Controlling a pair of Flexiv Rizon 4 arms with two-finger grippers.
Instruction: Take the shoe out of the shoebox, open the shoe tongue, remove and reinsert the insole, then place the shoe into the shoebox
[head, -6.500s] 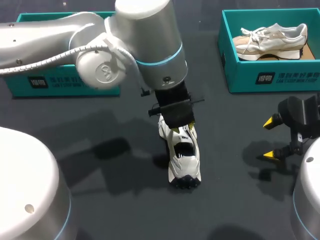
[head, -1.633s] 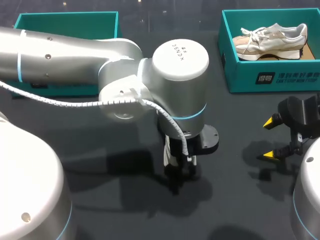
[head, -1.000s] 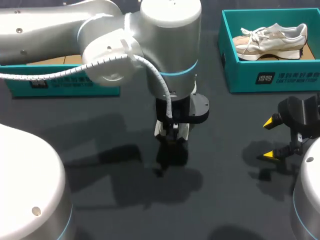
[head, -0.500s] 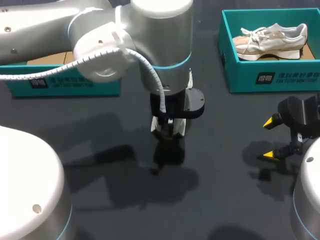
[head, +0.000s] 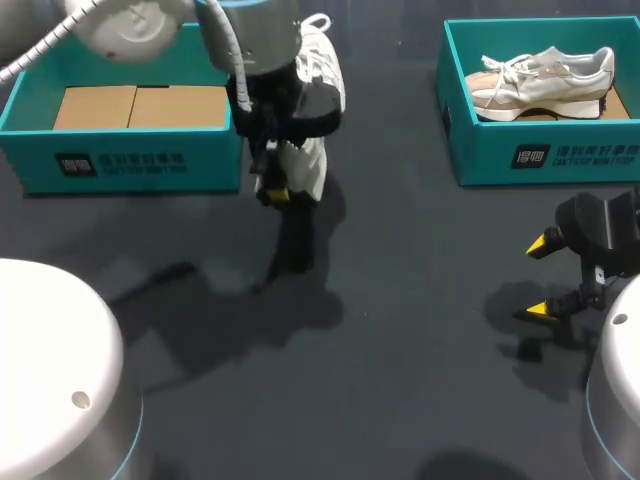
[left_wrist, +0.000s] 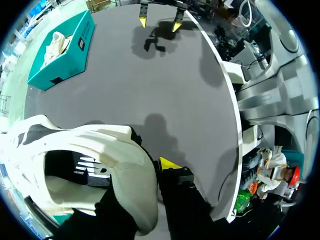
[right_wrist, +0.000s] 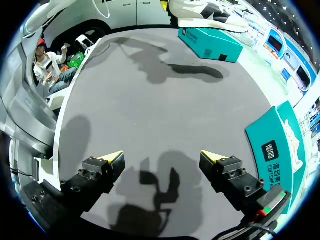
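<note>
Your left gripper (left_wrist: 146, 176) is clamped on the white lace-up sneaker (left_wrist: 95, 160). In the left wrist view the rim of the shoe's opening sits between the fingers. One yellow tip shows on the outside, and the other is hidden behind the upper. In the head view the sneaker hangs steeply tilted, clear of the dark grey table (head: 400, 380), and its shadow lies apart from it on the surface. It is at the right end of the open teal cardboard shoebox (head: 120, 165), which has a brown cardboard liner (head: 135, 105) on its floor. You cannot tell from these views whether the sneaker is over that end wall or just outside it. Your right gripper (right_wrist: 162, 157) is well apart from all this, near the table's right side. Its two yellow-tipped fingers are spread wide with nothing between them, and only its own shadow lies on the table beneath. Behind it, at the far right, stands a second teal shoebox (head: 540, 155). A beige and white running shoe (head: 545, 78) lies inside that box.
</note>
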